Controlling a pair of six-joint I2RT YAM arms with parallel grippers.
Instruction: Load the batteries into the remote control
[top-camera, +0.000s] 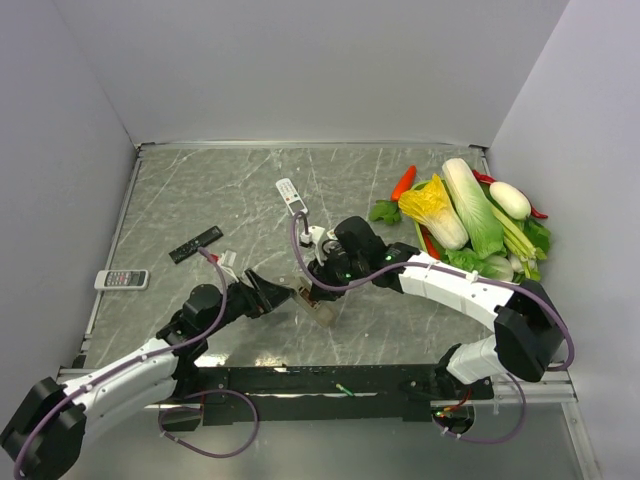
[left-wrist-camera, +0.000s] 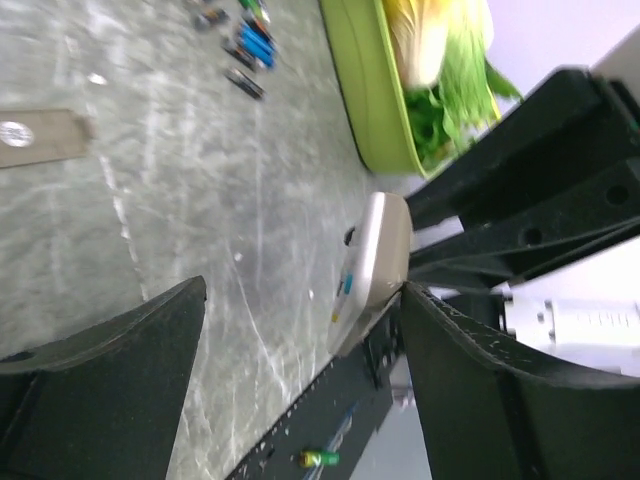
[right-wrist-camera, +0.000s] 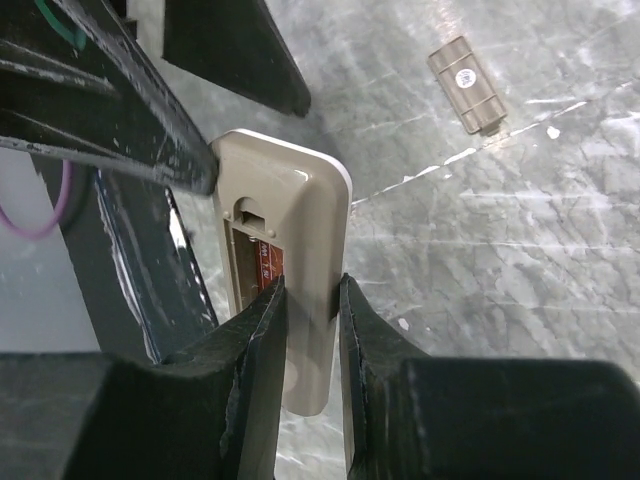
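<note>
Remote (right-wrist-camera: 290, 230) is up off the tabletop (left-wrist-camera: 150, 220), mid-scene btwn the two arms. Your right gripper (right-wrist-camera: 310, 283) is nearly closed, pinching one long side wall: one finger inside the open bay (right-wrist-camera: 252, 250), the other outside. Left gripper (left-wrist-camera: 302, 288) is wide open w/ a jaw either side of the remote's far end, holding nothing. One jaw is touching or just beside it; can't tell which.

Risks, my read:
- The pinch is on a thin wall only, so any push from a battery could pivot or slip the remote.
- That finger sits in the bay and may block a cell going in.
- Batteries (left-wrist-camera: 250, 45) lie well away by the green tray (left-wrist-camera: 365, 100), so it's a long reach for the left arm.
- One green cell (left-wrist-camera: 318, 459) is down on the base rail.

Long axis runs roughly in line w/ the right fingers, far end toward the left arm. Bay side faces the right wrist cam; button side faces away, toward the tabletop.
</note>
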